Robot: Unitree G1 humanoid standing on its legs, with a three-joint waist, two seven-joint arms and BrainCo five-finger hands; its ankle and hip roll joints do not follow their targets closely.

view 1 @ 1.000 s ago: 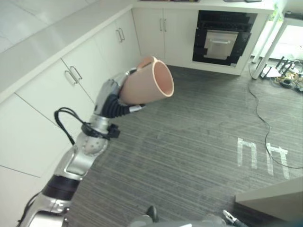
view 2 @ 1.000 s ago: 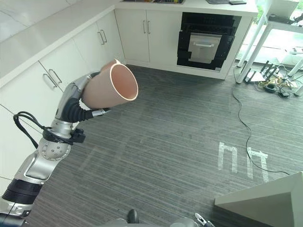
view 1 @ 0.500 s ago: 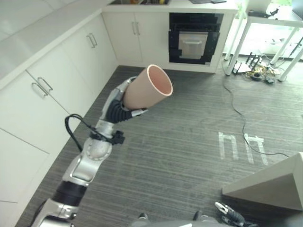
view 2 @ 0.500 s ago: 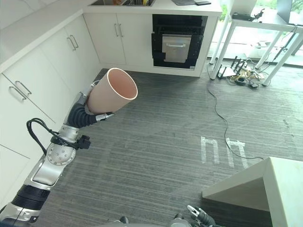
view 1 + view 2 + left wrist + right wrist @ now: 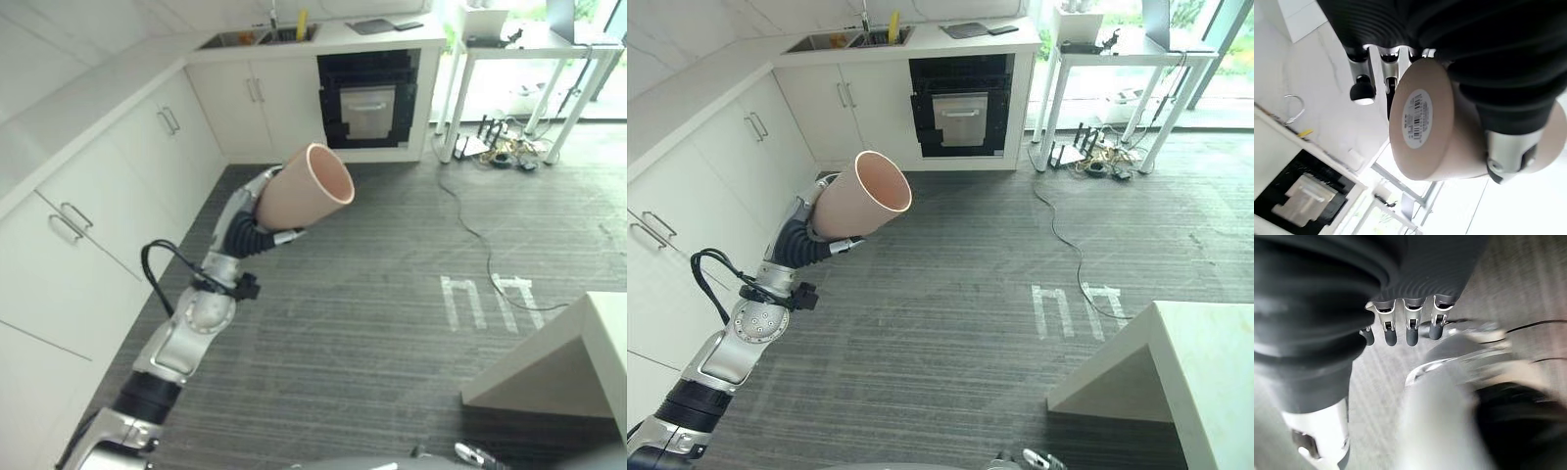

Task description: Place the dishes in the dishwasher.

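Observation:
My left hand [image 5: 247, 217] is raised over the grey floor, shut on a peach-pink cup [image 5: 306, 186]. The cup lies tilted on its side, its open mouth turned up and to the right. In the left wrist view the cup [image 5: 1422, 122] shows its labelled base, with fingers [image 5: 1362, 92] on one side and the thumb [image 5: 1507, 157] on the other. The black dishwasher [image 5: 370, 100] sits under the far counter, well beyond the cup. My right hand [image 5: 1410, 330] hangs over the floor, fingers relaxed, holding nothing.
White cabinets [image 5: 108, 196] run along the left wall to a corner sink [image 5: 240, 37]. A white-legged table [image 5: 529, 59] with tangled cables [image 5: 505, 157] beneath stands at the back right. A pale table corner [image 5: 563, 367] juts in at the lower right.
The whole picture has shifted, now taking in more of the far counter and sink, so the camera has moved. The cup stays in my left hand, tilted much as before.

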